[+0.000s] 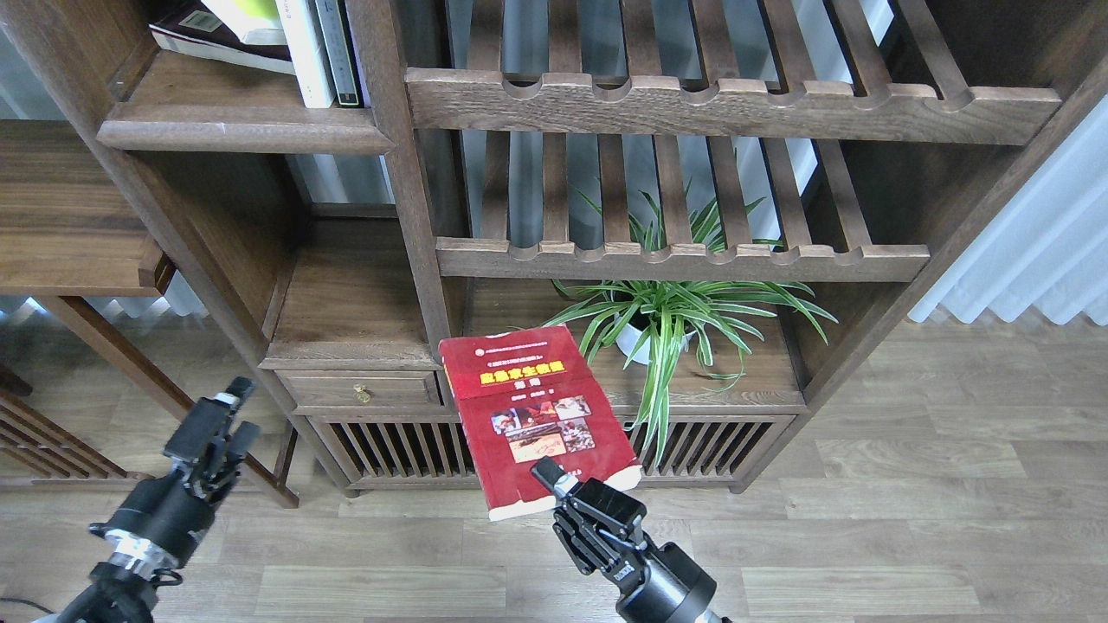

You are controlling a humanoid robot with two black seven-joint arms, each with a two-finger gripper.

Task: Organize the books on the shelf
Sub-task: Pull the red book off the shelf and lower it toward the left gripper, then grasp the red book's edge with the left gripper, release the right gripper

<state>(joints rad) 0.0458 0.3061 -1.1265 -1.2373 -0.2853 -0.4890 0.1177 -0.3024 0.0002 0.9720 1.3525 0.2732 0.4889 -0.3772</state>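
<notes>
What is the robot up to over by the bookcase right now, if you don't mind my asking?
It is sorting books. The right gripper holds the red book by its lower edge, cover up, in the air in front of the cabinet's lower doors. The left gripper hangs free and holds nothing. The shelf at upper left already carries the maroon book lying flat, another book on it, and upright books beside them. A potted plant stands in the lower right compartment.
</notes>
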